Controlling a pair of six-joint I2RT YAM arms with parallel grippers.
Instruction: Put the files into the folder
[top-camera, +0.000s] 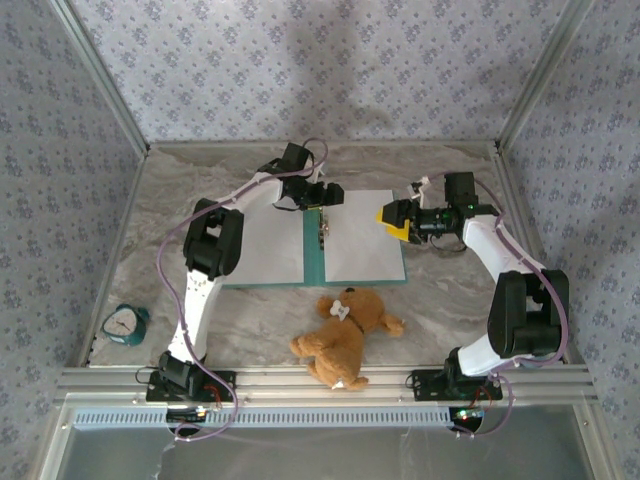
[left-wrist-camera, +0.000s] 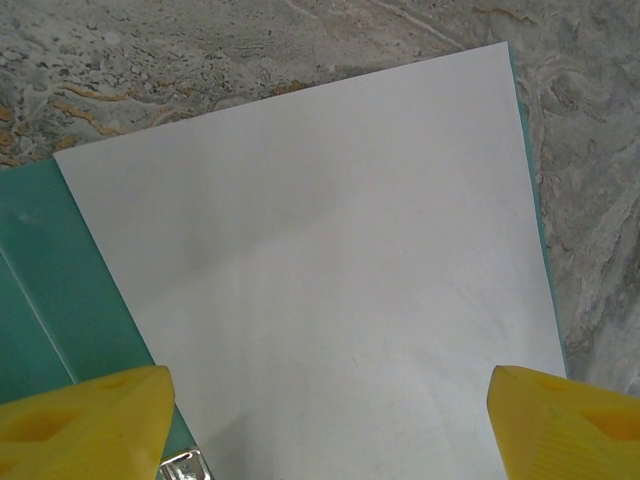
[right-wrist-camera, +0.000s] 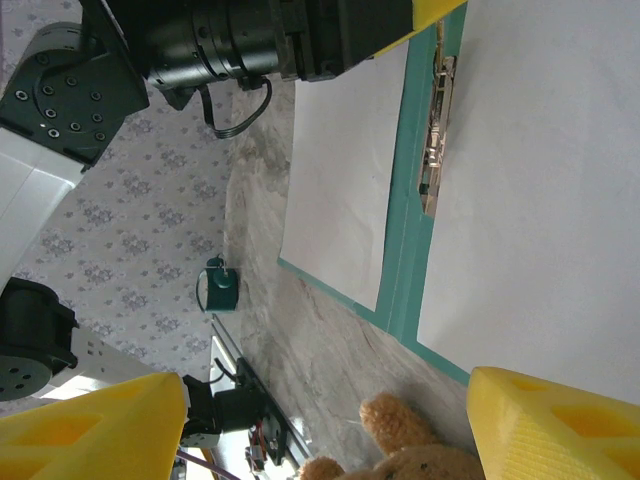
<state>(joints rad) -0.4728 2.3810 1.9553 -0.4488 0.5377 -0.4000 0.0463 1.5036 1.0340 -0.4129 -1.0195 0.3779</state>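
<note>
- Left pincer (left-wrist-camera: 328, 415) hovers wide open over a file (left-wrist-camera: 330, 260) in the folder (left-wrist-camera: 60, 280).
- Right pincer (top-camera: 393, 224), open and empty, is at the folder's right edge.
- The folder lies open on the counter (top-camera: 450, 290), one file on each half.

The thin teal card folder (top-camera: 312, 265) lies open on the marbled stone counter (top-camera: 450, 300). One plain white paper sheet (top-camera: 270, 245) lies on its left half and another white paper sheet (top-camera: 362, 240) on its right. The small metal clip (top-camera: 322, 228) sits on the spine between them. My left fingers (left-wrist-camera: 85, 425) hang over its far edge, and my right fingers (top-camera: 392, 220) are at its right edge. The brown plush teddy bear (top-camera: 345, 335) lies before it, and the small teal alarm clock (top-camera: 124, 324) far left.
</note>
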